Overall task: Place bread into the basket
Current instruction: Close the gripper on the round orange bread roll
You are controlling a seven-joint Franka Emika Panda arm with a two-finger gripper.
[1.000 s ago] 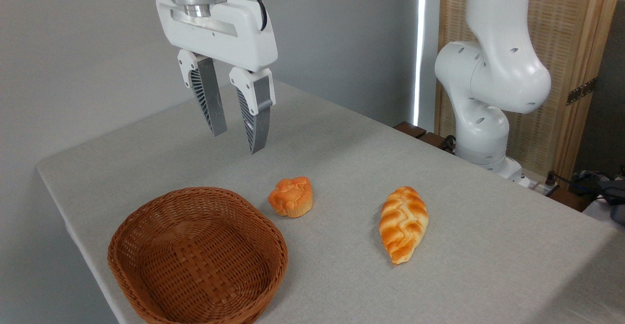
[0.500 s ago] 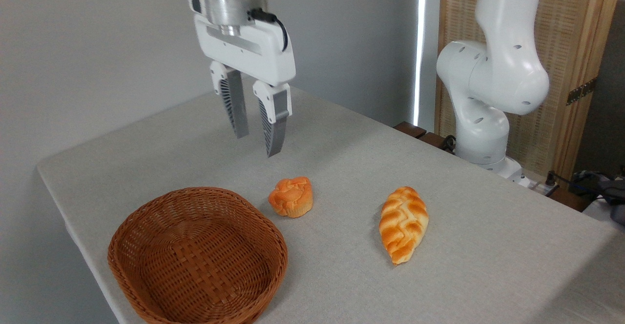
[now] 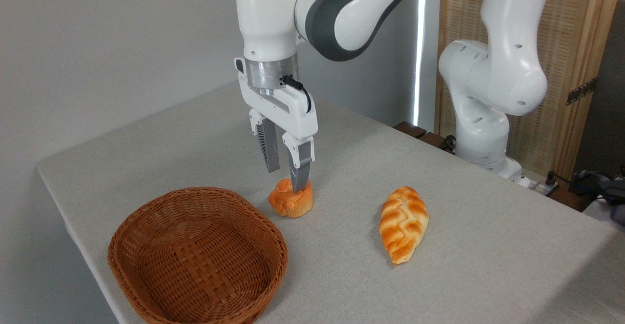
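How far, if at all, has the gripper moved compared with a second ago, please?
Yes. The gripper has moved right and down, from above the basket to the bread, its fingers open.

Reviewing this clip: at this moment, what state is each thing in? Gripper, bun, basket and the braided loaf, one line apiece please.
Gripper: jaws open, pointing down right over the bun, one fingertip in front of its top; no grip visible.
Bun: upright on the table, just right of the basket, outside it.
Basket: empty, upright near the table's front left edge.
Braided loaf: lying flat on the table, right of the bun, untouched.
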